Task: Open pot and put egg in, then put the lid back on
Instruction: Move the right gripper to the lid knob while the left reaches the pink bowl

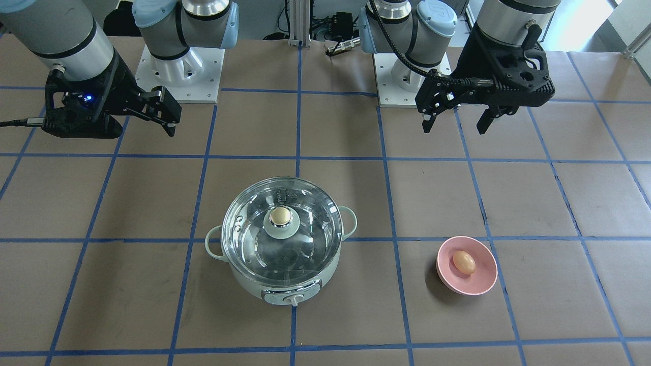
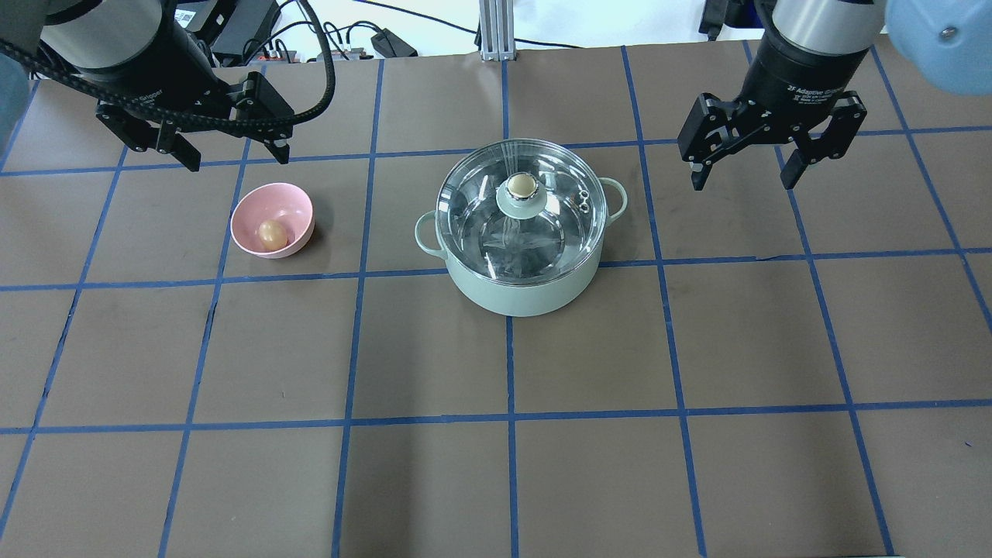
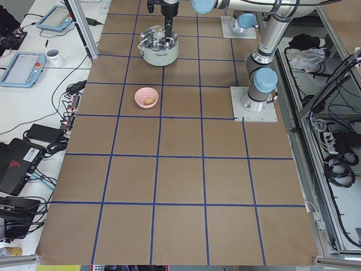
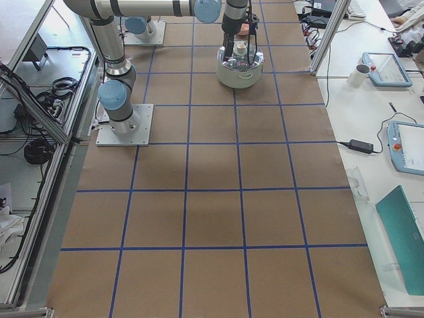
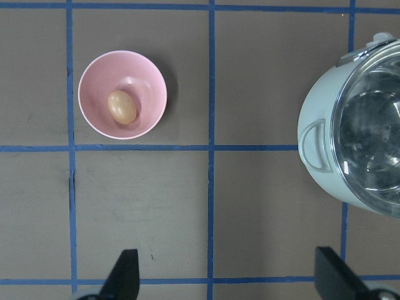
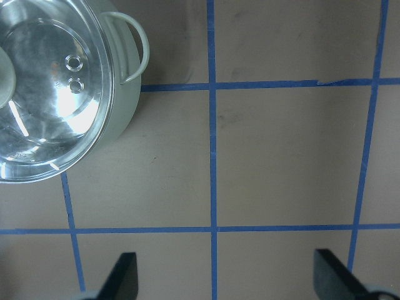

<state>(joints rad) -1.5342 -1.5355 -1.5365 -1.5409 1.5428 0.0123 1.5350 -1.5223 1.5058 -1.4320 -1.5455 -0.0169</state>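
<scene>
A: Edges and free room around the grippers?
B: High over the table (image 2: 434,465), left gripper (image 2: 236,159) and right gripper (image 2: 744,182), well apart, open air on every side of each. Beneath both, flat brown surface ruled into squares by blue tape (image 2: 508,411). Table edge near both, at the top of the overhead view.
A: State of the fingers?
B: Spread wide on both, nothing held. In each wrist view, black fingertips (image 5: 125,275) far apart at the lower edge, only bare table between.
A: Materials, textures, shapes?
B: For the pot (image 2: 519,291): round, smooth pale mint wall, one loop handle (image 5: 306,145) per side, dial (image 1: 292,300) on the front. For the lid (image 2: 542,232): clear glass dome, glossy with reflections, pale green centre, rounded tan-gold knob (image 2: 521,184). For the bowl (image 2: 298,209): small, round, matt pink. For the egg (image 2: 271,233): smooth tan oval, far smaller than the pot.
A: Containers and contents?
B: Lying loose in the bowl, the egg, down on the table far below the left gripper; above and left of its fingertips in the left wrist view. Closed, the pot: lid seated level on the rim, knob up, shiny steel visible through the glass, anything further inside not discernible. Placed between the two grippers and lower than both, to the right of the left gripper and to the left of the right gripper, clear of each. Between bowl and pot, a gap with one tape line.
</scene>
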